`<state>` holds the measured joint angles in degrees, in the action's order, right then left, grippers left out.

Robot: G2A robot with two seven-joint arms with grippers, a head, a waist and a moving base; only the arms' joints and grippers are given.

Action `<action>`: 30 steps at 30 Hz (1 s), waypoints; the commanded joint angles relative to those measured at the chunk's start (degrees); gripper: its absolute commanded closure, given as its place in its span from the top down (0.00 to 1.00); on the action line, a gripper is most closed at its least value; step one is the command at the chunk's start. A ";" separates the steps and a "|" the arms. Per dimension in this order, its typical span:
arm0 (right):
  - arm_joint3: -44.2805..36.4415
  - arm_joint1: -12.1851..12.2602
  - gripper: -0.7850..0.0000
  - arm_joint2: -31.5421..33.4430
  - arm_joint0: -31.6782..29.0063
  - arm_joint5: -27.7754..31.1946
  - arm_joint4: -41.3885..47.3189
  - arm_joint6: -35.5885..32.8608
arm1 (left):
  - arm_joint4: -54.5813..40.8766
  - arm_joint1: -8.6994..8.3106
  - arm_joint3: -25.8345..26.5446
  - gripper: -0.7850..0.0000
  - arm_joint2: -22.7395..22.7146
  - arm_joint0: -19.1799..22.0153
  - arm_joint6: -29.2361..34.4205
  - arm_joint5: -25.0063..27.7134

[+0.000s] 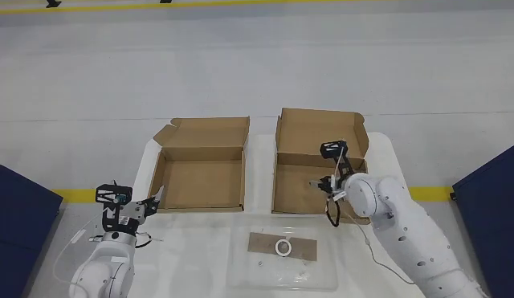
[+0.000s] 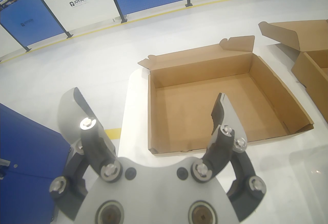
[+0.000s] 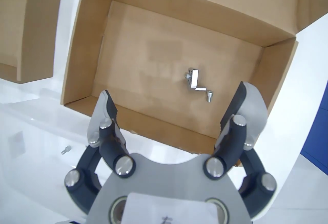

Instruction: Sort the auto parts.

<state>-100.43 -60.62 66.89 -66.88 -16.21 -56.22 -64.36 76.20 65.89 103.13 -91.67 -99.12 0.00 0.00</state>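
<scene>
R gripper (image 3: 174,89) hangs over the right box (image 1: 309,133), jaws wide, holding nothing. Under it, on the box floor, lie an L-shaped metal bracket (image 3: 193,80) and a small bolt (image 3: 209,96), just beside each other.

L gripper (image 2: 148,92) is also wide w/ nothing in it. It sits by the near corner of the left box (image 2: 217,102), out at the table's edge.

The parts not yet sorted are in the clear tray (image 1: 237,258), nearer the robot than both boxes. A white ring (image 1: 283,248) lies flat on a brown card (image 1: 303,250) in the tray. From the R gripper, the ring is back toward the robot and a bit toward the L side. I think the R arm is the nearer one; the L gripper is well apart from it. The ring is round, so no long way to line up w/.

A tiny screw (image 3: 66,150) lies on the tray floor too, near the right box's front wall. It's too small to tell which way it points. The tray is see-through, so its edges are hard to make out. In the top view the R arm hides part of the right box's floor.
</scene>
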 commanded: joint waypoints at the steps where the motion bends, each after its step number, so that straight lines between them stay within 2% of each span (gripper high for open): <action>1: -1.85 0.31 1.00 2.50 -1.65 1.57 2.27 -0.06 | 0.00 0.00 0.00 1.00 0.00 0.00 0.00 0.00; 6: -4.80 0.99 1.00 8.58 -5.33 6.75 10.70 -1.05 | 0.00 0.00 0.00 1.00 0.00 0.00 0.00 0.00; 8: -5.34 1.13 1.00 11.18 -6.51 8.69 16.77 -1.58 | 0.00 0.00 0.00 1.00 0.00 0.00 0.00 0.00; 22: -5.20 1.09 1.00 11.37 -6.80 9.13 17.89 -0.94 | 0.00 0.00 0.00 1.00 0.00 0.00 0.00 0.00; 25: -3.87 1.31 1.00 14.68 -8.21 13.79 25.83 -0.99 | 0.00 0.00 0.00 1.00 0.00 0.00 0.00 0.00; 30: -1.74 2.02 1.00 20.62 -10.75 22.59 39.42 -5.28 | 0.00 0.00 0.00 1.00 0.00 0.00 0.00 0.00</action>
<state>-102.72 -58.78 86.02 -77.03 4.30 -20.69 -68.39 76.20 65.89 103.13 -91.67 -99.12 0.00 0.00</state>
